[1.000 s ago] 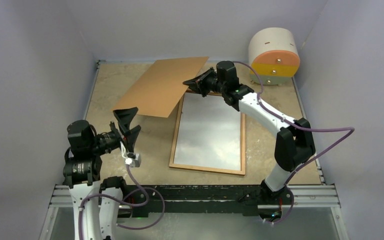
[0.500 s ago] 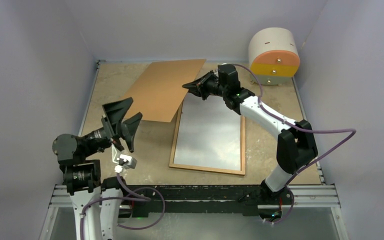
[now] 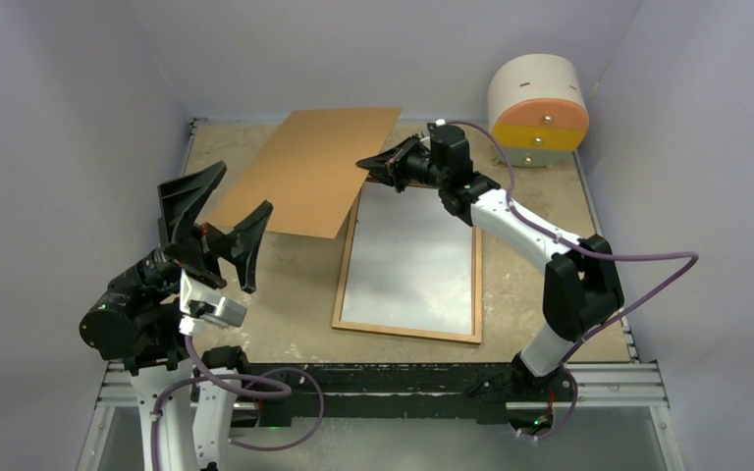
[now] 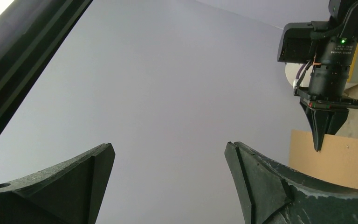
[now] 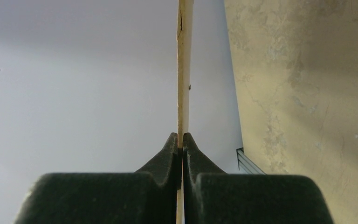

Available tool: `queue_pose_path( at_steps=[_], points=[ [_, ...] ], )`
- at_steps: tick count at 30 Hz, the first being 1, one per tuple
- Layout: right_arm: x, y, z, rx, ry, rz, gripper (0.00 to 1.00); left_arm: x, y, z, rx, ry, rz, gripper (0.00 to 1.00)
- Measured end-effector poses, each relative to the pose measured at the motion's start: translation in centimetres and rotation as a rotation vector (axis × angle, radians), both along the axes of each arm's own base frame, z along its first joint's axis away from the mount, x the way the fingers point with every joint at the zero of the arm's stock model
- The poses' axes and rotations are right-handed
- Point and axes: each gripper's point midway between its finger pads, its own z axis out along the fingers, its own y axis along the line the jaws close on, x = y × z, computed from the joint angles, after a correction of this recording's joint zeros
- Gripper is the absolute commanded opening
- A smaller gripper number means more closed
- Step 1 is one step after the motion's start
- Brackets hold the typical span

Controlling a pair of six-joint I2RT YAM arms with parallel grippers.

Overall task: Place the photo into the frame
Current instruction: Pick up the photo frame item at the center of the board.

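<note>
The frame (image 3: 407,332) lies flat mid-table, an orange-brown wooden rim around a pale grey glossy surface; I cannot tell whether that surface is the pane or the photo, and no room picture shows. My right gripper (image 3: 361,163) is shut on the right edge of the plain brown backing board (image 3: 304,172) and holds it tilted above the table, left of the frame's far end. In the right wrist view the board (image 5: 184,70) runs edge-on between the closed fingers (image 5: 168,154). My left gripper (image 3: 245,186) is open and empty, raised at the near left, aimed at the wall (image 4: 168,145).
A round cabinet (image 3: 538,108) with orange, yellow and pale drawers stands at the far right corner. Grey walls enclose the table on three sides. The table's metal rail (image 3: 383,383) runs along the near edge. In the left wrist view the right gripper (image 4: 318,144) hangs over the board (image 4: 335,158).
My left arm has swung up and back, raising the open gripper and tilting it upward. My right gripper has kept the held board about where it was.
</note>
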Motion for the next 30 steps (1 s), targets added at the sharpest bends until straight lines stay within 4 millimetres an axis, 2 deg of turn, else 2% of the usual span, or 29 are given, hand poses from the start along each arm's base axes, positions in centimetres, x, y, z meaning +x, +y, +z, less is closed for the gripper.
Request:
queue_pose_path(
  at_steps=[11, 20, 23, 26, 30],
  points=[
    [-0.1, 0.0, -0.3, -0.005, 0.008, 0.002, 0.0, -0.2, -0.1, 0.3, -0.029, 0.019, -0.025, 1.0],
    [-0.1, 0.0, -0.3, -0.005, 0.008, 0.001, 0.0, -0.2, -0.3, -0.7, -0.002, 0.042, -0.023, 1.0],
    [-0.1, 0.0, -0.4, -0.006, 0.009, 0.002, 0.0, 0.6, -0.3, -2.3, 0.063, 0.084, 0.0, 1.0],
    [-0.2, 0.0, -0.5, -0.008, 0.019, 0.006, 0.0, 1.4, -0.1, -4.9, 0.239, 0.075, 0.064, 1.0],
    [-0.3, 0.0, -0.6, -0.007, 0.027, 0.005, 0.0, 2.3, 0.4, -10.6, 0.429, 0.138, 0.097, 1.0]
  ],
)
